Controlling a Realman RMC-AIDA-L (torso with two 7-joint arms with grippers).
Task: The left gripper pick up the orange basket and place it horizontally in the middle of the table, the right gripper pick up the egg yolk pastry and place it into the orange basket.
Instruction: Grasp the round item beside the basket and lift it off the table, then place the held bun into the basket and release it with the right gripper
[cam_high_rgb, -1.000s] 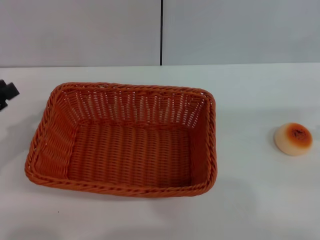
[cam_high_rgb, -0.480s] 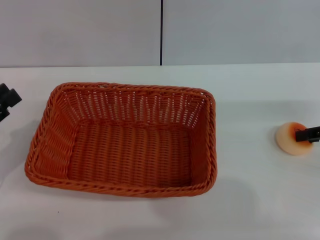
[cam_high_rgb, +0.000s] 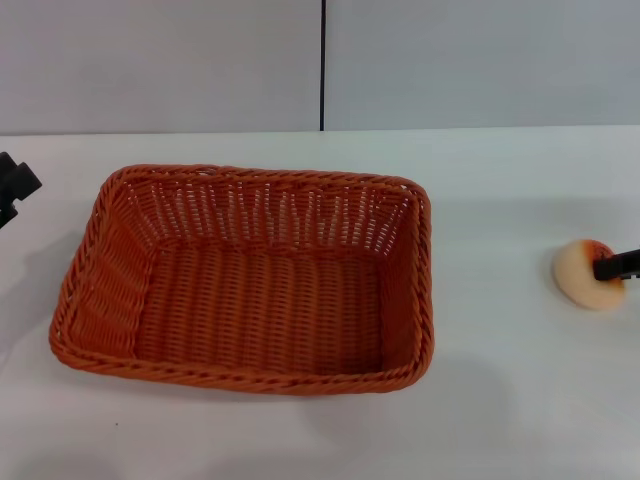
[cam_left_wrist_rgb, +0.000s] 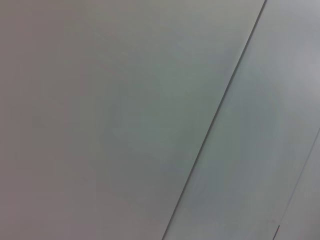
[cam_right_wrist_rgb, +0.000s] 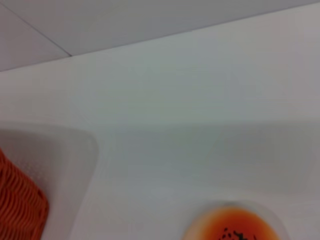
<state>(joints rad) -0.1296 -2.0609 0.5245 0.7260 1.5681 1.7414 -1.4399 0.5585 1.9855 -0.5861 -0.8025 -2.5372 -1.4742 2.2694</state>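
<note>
The orange basket (cam_high_rgb: 243, 379) lies lengthwise on the white table (cam_high_rgb: 500, 180), left of centre, with nothing inside it. The egg yolk pastry (cam_high_rgb: 578, 277) sits on the table far to the basket's right. Only the dark tip of my right gripper (cam_high_rgb: 612, 266) shows, coming in from the right edge and lying over the pastry's browned top. In the right wrist view the pastry (cam_right_wrist_rgb: 232, 229) is close below the camera, and a basket corner (cam_right_wrist_rgb: 20, 202) shows off to one side. A black part of my left gripper (cam_high_rgb: 14, 186) stands at the left edge, apart from the basket.
Grey wall panels with a dark vertical seam (cam_high_rgb: 322, 65) stand behind the table's far edge. The left wrist view holds only wall panels (cam_left_wrist_rgb: 125, 120). A wide strip of bare table lies between the basket and the pastry.
The right gripper's tip came in from the right edge and now lies over the pastry's top. The left gripper shifted only slightly at the left edge. The basket has not moved.
</note>
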